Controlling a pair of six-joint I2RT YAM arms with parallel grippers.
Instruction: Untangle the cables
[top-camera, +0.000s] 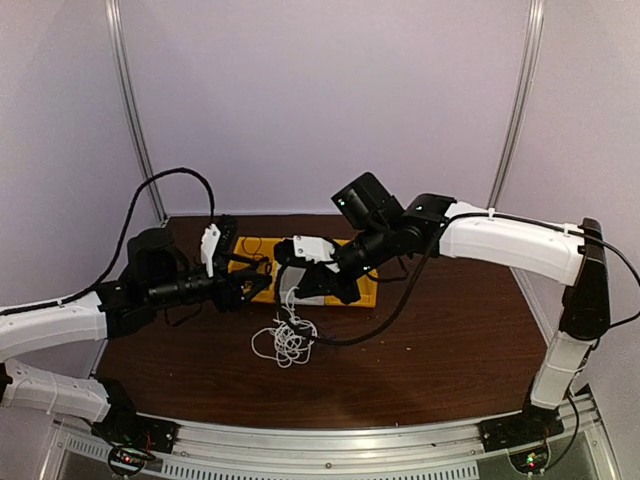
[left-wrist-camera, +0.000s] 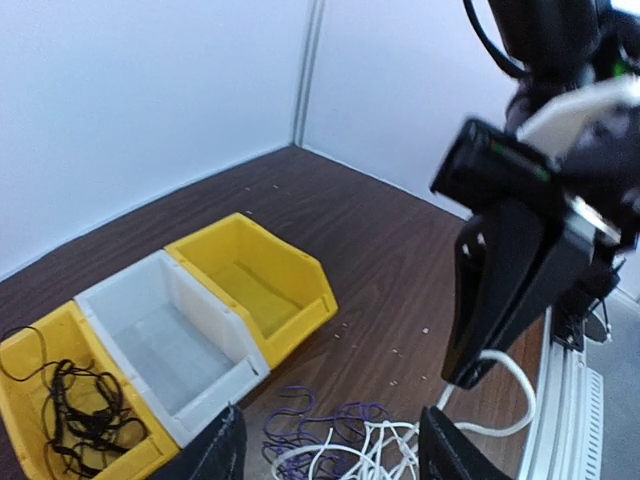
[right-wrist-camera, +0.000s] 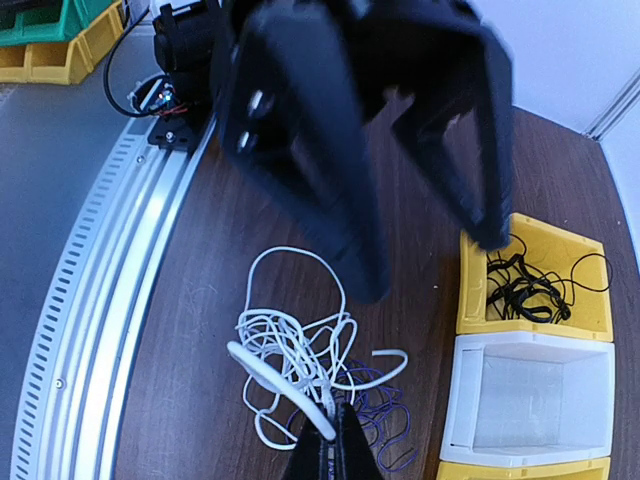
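Note:
A tangle of white cable (right-wrist-camera: 290, 340) and purple cable (right-wrist-camera: 390, 425) lies on the brown table; it also shows in the top view (top-camera: 285, 342). My right gripper (right-wrist-camera: 335, 445) is shut on a strand of the white cable and holds it up from the pile; in the left wrist view the right gripper (left-wrist-camera: 500, 300) has the white cable (left-wrist-camera: 505, 365) hanging from its tip. My left gripper (left-wrist-camera: 338, 428) is open and empty, high above the table, to the left of the pile. A black cable (right-wrist-camera: 525, 285) lies in a yellow bin (right-wrist-camera: 478, 300).
Three bins stand in a row behind the pile: a yellow bin (left-wrist-camera: 25, 365) holding the black cable, an empty white bin (left-wrist-camera: 170, 350) and an empty yellow bin (left-wrist-camera: 255, 280). A metal rail (right-wrist-camera: 110, 300) runs along the near table edge. The right arm's thick black hose (top-camera: 385, 322) droops over the table.

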